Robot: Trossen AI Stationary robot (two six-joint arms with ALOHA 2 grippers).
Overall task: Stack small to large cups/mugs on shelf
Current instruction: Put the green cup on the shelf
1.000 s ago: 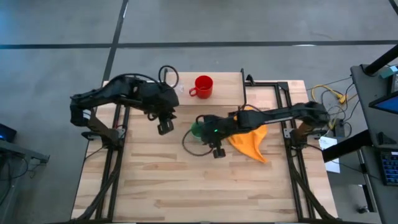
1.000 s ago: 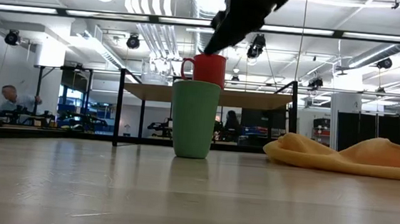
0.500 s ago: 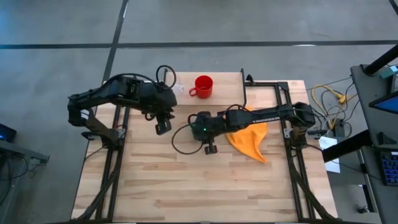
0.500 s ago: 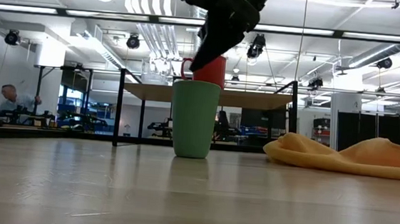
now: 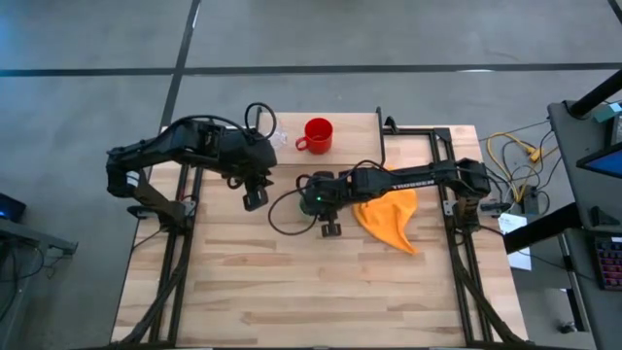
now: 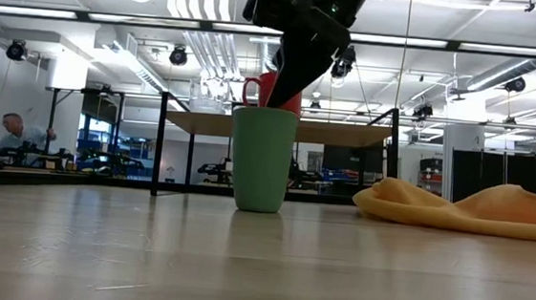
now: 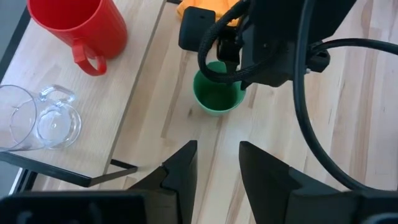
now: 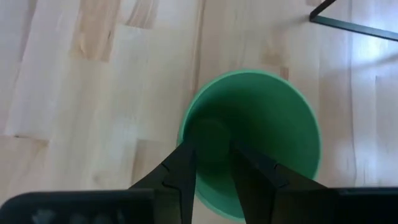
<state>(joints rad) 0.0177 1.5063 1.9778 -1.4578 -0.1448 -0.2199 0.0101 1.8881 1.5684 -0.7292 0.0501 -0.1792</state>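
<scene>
The green cup stands upright on the tabletop, also in the left wrist view. My right gripper is open and points down at the cup's rim, one finger inside the cup and one over its wall. In the high view my right gripper covers the cup. The red mug and the clear cup stand on the low shelf. My left gripper is open and empty, above the table left of the green cup. My right gripper comes at the green cup from above, pointing down. One finger is inside the cup and the other is over the rim. I cannot tell whether either finger touches the wall. The cup stands upright on the table.
An orange cloth lies crumpled on the table right of the green cup, also in the low view. The shelf's black legs stand at the table's far part. Bare tabletop lies toward the near edge.
My right gripper has gone toward the table's left and far edge and down, from beside the orange cloth to the green cup's rim. The cup, the red mug and the clear cup stay where they were.
</scene>
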